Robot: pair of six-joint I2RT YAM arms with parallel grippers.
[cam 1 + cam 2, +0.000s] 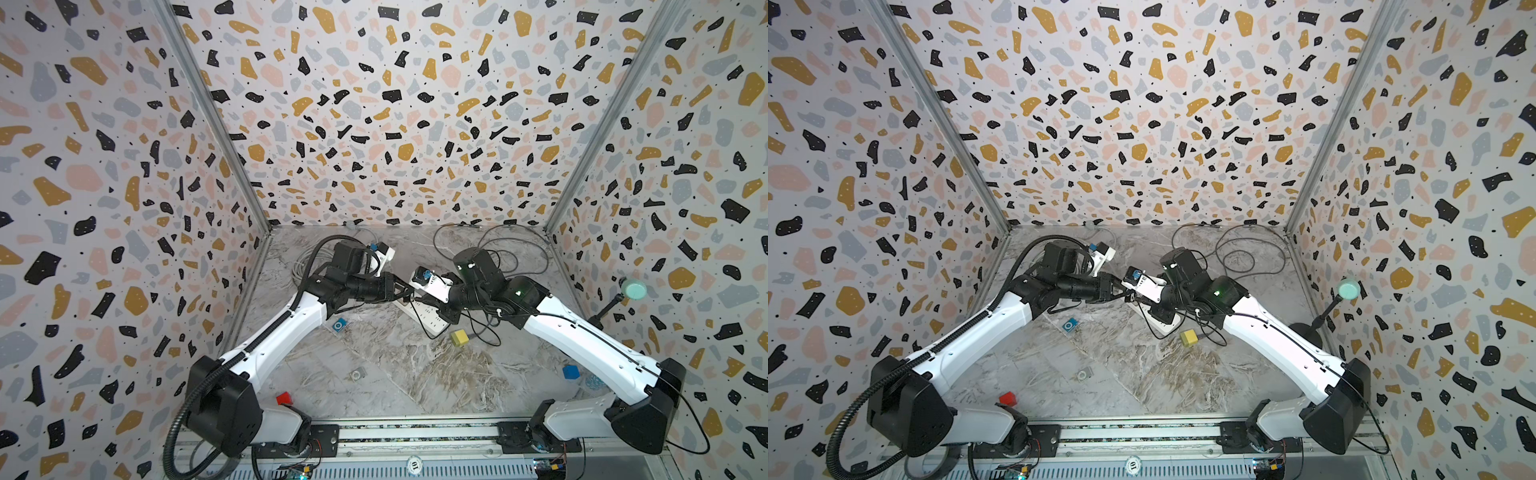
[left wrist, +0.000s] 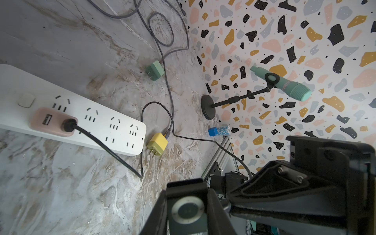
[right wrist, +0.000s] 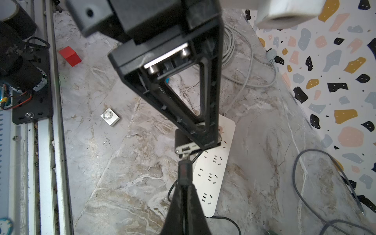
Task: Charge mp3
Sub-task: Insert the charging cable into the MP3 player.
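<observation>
I count three players. The dark mp3 player [image 3: 184, 145] is pinched in the left gripper [image 1: 410, 293] above the single power strip [image 2: 77, 105] at mid-tabletop. The blue mp3 player [image 1: 340, 324] lies toward the left edge, and the silver mp3 player [image 1: 357, 374] lies nearer the front edge. The right gripper [image 3: 184, 187] is clamped on the cable plug [image 3: 184, 168], whose metal tip sits right at the dark player's port. There are three adapters: the pink adapter [image 2: 51, 122] is in the strip, while the yellow adapter [image 2: 157, 143] and the green adapter [image 2: 155, 70] lie loose. There are two cubes, the red cube [image 1: 284, 398] and the blue cube [image 1: 570, 371].

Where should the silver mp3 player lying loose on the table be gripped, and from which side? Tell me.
Grip the silver mp3 player across two opposite thin edges, coming from straight above. It lies flat, wheel face up, on the marble table, so only its edges can be pinched, and there is bare table all around it.
</observation>
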